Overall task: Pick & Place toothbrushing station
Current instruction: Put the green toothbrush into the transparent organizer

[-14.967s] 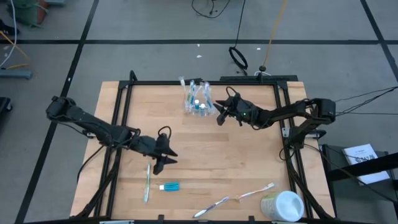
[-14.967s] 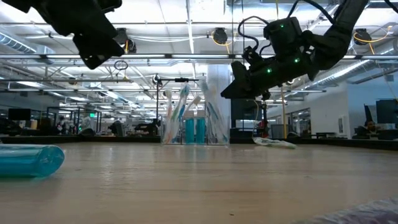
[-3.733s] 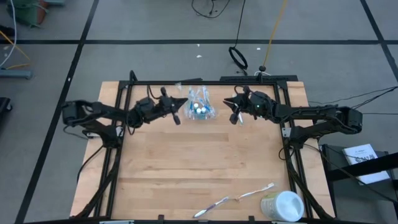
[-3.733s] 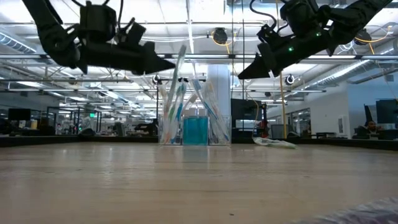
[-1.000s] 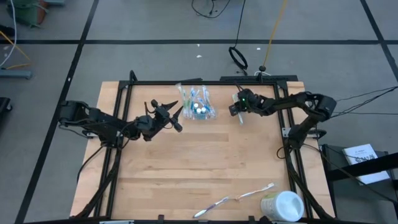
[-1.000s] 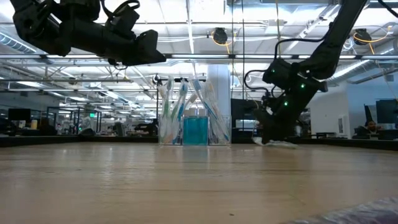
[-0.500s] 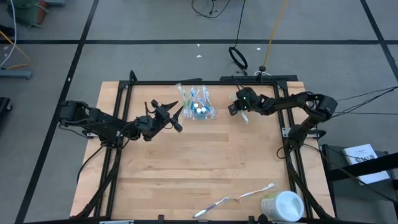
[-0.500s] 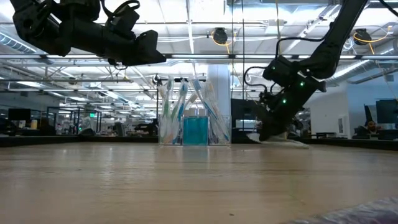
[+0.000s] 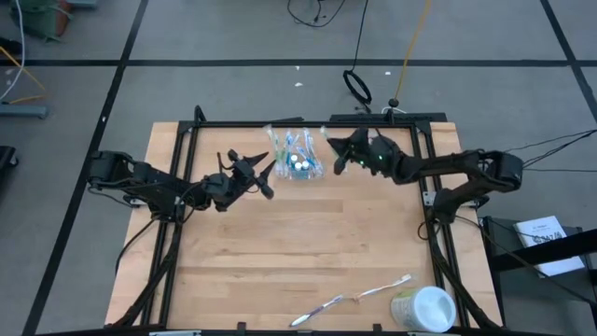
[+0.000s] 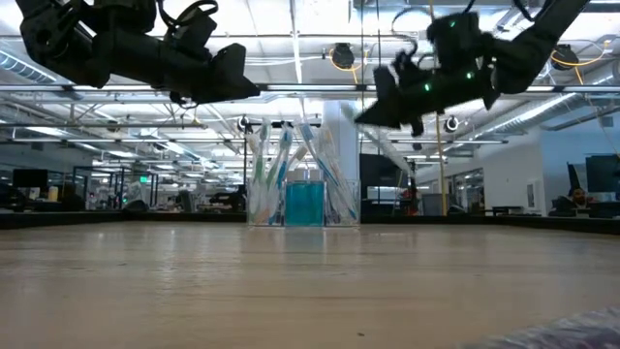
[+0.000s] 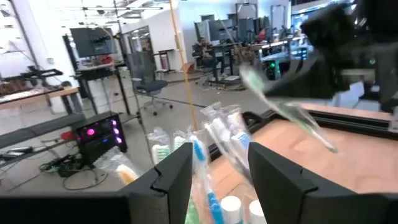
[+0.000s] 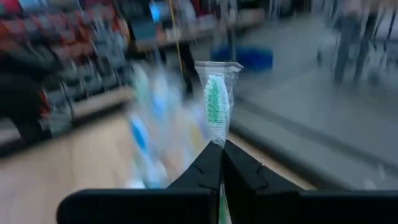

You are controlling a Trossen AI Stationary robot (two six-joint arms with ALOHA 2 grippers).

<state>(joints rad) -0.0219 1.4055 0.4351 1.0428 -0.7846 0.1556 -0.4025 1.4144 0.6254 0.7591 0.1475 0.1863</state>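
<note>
Right hand carries a wrapped toothbrush beside the clear cup

The right hand (image 9: 338, 155), just right of the clear cup (image 9: 297, 164) and off the surface (image 9: 298, 252), pinches a green toothbrush (image 12: 216, 109); the left hand (image 9: 266, 179) hovers spread just left of it.

right claw (image 9: 338, 157) raised just right of clear cup (image 9: 299, 165), toothbrush tip (image 9: 324, 131) poking beyond it | left claw (image 9: 264, 174) just left of cup | two toothbrushes (image 9: 359, 298) and white cup (image 9: 423, 309) far down the counter (image 9: 280, 252), near edge
</note>
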